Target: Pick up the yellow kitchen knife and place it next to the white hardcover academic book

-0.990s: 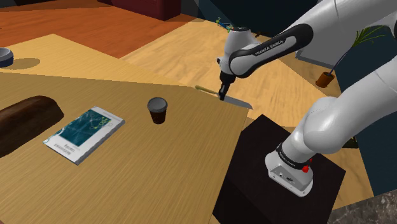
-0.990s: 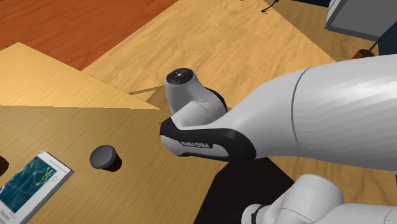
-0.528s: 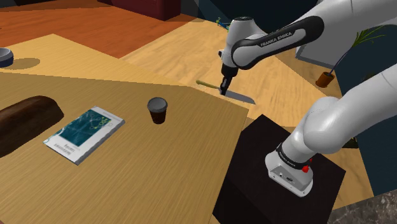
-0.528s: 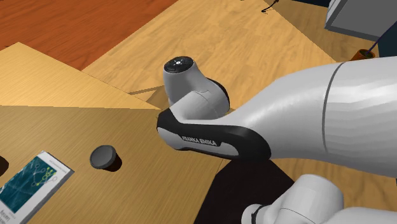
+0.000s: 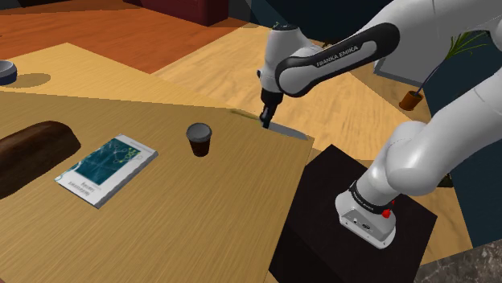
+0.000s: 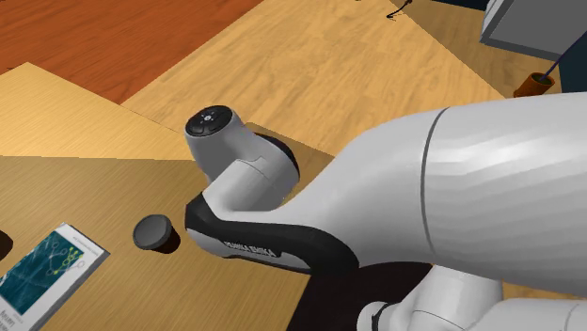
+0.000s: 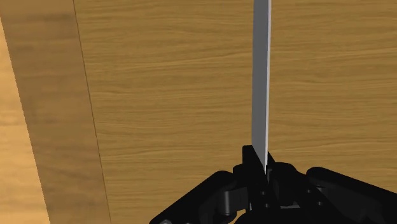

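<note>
Reaching up and to the left in the shoulder view, the white arm [image 5: 418, 153] points its black gripper [image 5: 266, 120] straight down over the far edge of a wooden table [image 5: 161, 233]. The fingers are closed narrowly on a knife [image 5: 290, 130], which lies level between them. Its grey blade sticks out toward the shoulder view's right, and a short yellowish handle shows on the other side.

In the wrist view the gripper [image 7: 259, 167] clasps the base of the knife [image 7: 261, 83]. The long grey blade runs straight away from the fingers [image 7: 247, 170] over the wood grain of the table [image 7: 172, 114].

A book [image 5: 107, 167] with a teal-blue cover and white edges lies flat toward the shoulder view's left, well apart from the knife. A small dark cup [image 5: 199, 138] stands upright between the two. A long dark brown rounded shape [image 5: 32, 153] lies to the left of the book, at the left edge.

In the second exterior view the arm [image 6: 452, 197] hides the knife, while the cup [image 6: 153, 232] and the book [image 6: 47, 268] sit at lower left. The black stand [image 5: 354, 217] is beside the table.
</note>
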